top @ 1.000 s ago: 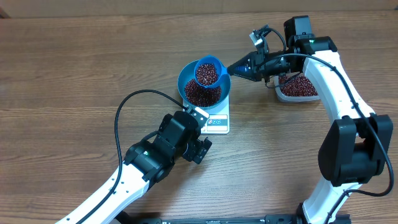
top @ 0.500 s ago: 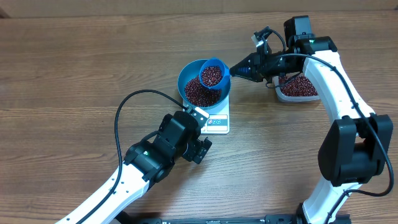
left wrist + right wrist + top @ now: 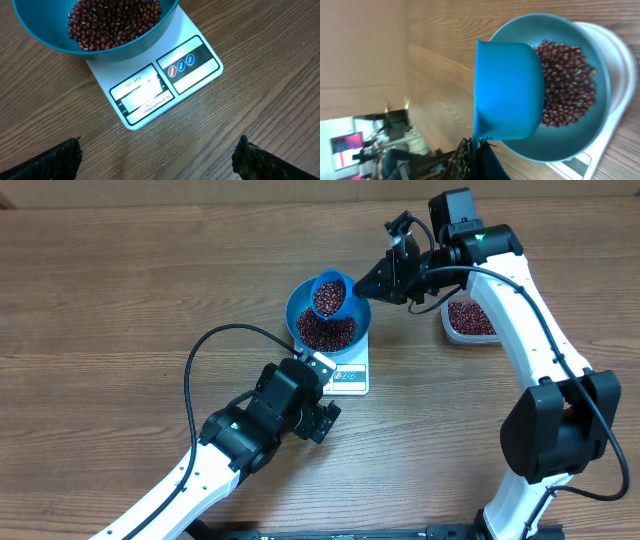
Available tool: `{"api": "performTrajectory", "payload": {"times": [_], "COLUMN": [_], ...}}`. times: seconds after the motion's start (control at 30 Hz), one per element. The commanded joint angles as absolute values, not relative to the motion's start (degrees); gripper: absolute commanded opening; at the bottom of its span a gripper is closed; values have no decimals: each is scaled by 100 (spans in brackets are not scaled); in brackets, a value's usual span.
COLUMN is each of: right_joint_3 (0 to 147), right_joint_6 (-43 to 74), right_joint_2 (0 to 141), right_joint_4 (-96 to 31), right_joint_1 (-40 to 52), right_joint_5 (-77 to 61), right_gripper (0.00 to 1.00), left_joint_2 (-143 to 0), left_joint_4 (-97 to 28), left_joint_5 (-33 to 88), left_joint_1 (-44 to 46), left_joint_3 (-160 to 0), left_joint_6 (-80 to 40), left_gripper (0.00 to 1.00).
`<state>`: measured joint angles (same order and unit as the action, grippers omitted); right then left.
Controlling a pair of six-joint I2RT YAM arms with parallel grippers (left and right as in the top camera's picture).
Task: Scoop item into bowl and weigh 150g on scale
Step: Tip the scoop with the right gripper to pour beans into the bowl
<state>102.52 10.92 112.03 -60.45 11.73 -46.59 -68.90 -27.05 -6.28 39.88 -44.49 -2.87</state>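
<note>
While R pincer (image 3: pixel 368 284) clamps scoop (image 3: pixel 507 90) w/ beans (image 3: pixel 328 298) over bowl (image 3: pixel 296 317), L pincer (image 3: pixel 160 162) wide apart, empty

The left arm (image 3: pixel 185 478) and right arm (image 3: pixel 515 315) are smooth white shells joined by bulky black housings. A thin black cable (image 3: pixel 189 385) loops off the left one; a small green light (image 3: pixel 483 237) shows on the right. The left fingers (image 3: pixel 50 162) are black and pebbled.

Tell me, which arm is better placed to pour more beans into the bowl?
Right: the right gripper holds the loaded scoop tilted over the bowl; the left gripper sits open, empty, near the scale.
</note>
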Motion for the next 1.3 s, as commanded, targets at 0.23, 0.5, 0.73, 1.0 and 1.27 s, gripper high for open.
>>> {"api": "performTrajectory", "payload": {"times": [0.23, 0.5, 0.73, 1.0, 1.27], "right_joint_3": [11231, 11489, 11489, 11489, 11489], "right_joint_6": [1201, 1199, 1205, 1269, 1378], "right_joint_2": [10936, 10897, 10897, 10897, 10897], "right_joint_4": [-6604, -6978, -7091, -7111, -7273], "right_joint_1": [1326, 1481, 1625, 1900, 2215], "right_joint_5": [-3715, -3297, -2867, -2523, -1732], "right_gripper": [4, 4, 4, 4, 4], "left_joint_2": [-6928, -6928, -6928, -6928, -6928], "left_joint_4": [-2700, -2700, -2700, -2700, -2700], "left_joint_5": [-701, -701, -703, -701, -703], "left_joint_1": [3977, 3977, 3977, 3977, 3977], "left_joint_3": [-4397, -4397, -4397, -4397, -4397], "left_joint_6": [-322, -322, -322, -322, -322], "left_gripper": [100, 99, 100, 100, 100]}}
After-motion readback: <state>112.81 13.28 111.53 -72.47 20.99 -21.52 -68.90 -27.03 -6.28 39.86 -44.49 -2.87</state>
